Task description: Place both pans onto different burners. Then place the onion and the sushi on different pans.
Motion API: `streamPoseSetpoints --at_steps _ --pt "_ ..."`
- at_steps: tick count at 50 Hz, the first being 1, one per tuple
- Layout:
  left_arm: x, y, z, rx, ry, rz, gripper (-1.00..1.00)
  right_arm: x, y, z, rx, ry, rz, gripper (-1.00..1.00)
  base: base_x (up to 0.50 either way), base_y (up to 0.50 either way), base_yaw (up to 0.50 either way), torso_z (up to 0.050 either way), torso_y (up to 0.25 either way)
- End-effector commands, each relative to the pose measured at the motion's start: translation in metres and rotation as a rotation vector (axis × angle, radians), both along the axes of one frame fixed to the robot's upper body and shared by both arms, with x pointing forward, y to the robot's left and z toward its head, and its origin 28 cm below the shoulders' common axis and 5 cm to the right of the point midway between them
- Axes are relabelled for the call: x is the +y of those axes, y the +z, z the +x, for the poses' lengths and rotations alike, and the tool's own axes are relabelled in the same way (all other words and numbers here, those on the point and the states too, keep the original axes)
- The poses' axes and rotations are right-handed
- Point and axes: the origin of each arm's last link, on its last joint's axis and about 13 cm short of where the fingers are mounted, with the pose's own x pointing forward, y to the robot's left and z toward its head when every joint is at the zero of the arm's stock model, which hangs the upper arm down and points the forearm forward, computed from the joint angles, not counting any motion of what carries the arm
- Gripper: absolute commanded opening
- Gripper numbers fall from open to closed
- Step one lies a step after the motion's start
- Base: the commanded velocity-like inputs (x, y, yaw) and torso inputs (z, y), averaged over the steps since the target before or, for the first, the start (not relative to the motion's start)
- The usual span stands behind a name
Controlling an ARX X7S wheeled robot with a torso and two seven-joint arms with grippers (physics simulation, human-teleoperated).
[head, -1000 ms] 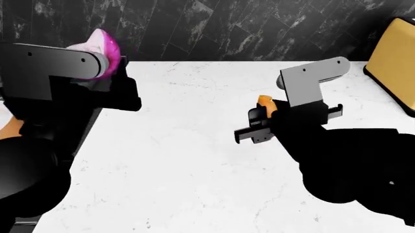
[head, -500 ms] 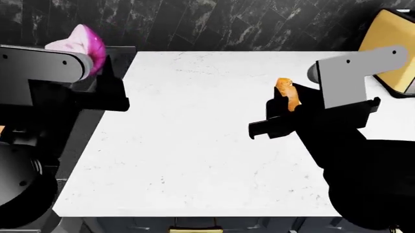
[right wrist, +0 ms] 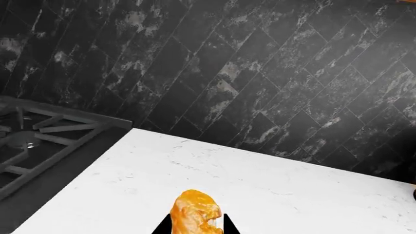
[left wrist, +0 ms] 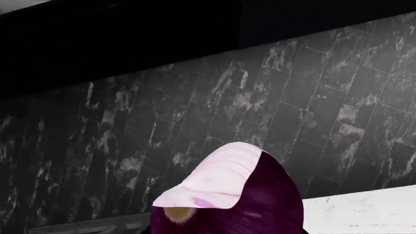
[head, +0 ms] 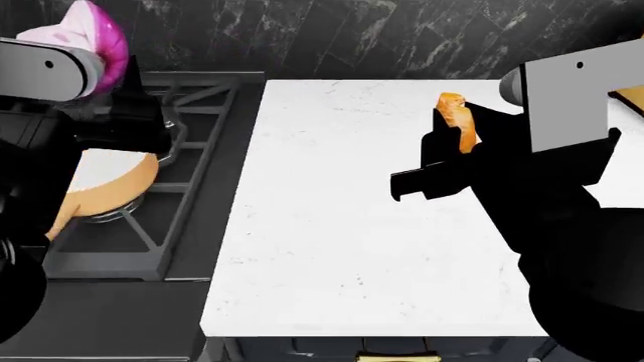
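In the head view my left gripper [head: 98, 59] is shut on the purple onion [head: 89, 32] and holds it high over the back left of the stove. The left wrist view shows the onion [left wrist: 242, 195] close up, pale cut face upward. Below it the orange saucepan [head: 108, 179], white inside, sits on a burner grate [head: 196, 143], partly hidden by my left arm. My right gripper [head: 458, 143] is shut on the small orange sushi [head: 456, 119] and holds it above the white counter [head: 332, 234]. Dark fingertips [right wrist: 227, 227] flank the sushi [right wrist: 195, 210]. The black frying pan is hidden.
The dark stove lies left of the counter, its edge also in the right wrist view [right wrist: 58, 161]. A black marbled tile wall [head: 342, 38] runs behind. A yellow-orange appliance [head: 631, 96] peeks out at the right edge behind my right arm.
The view has swung left, bringing the stove and saucepan into sight. Both grippers keep their hold and sit higher in the picture; the onion is now over the stove.
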Motion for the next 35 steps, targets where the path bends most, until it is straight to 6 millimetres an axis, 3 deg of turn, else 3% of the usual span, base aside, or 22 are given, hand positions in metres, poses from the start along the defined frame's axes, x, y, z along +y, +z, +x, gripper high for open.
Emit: streamPoseSetpoints --at_steps 1,35 --pt "0.0025 0.0048 -0.0014 -0.016 0.016 -0.007 -1.0 0.0001 0.0044 -0.0014 -0.019 0.005 -0.007 -1.0 0.0 0.5 0.0 0.0 0.0" --pt "0.0048 -0.001 0.0015 0.0 0.031 -0.007 -1.0 0.0011 0.0035 0.0014 -0.02 0.008 -0.01 -1.0 0.0 0.5 0.0 0.0 0.0"
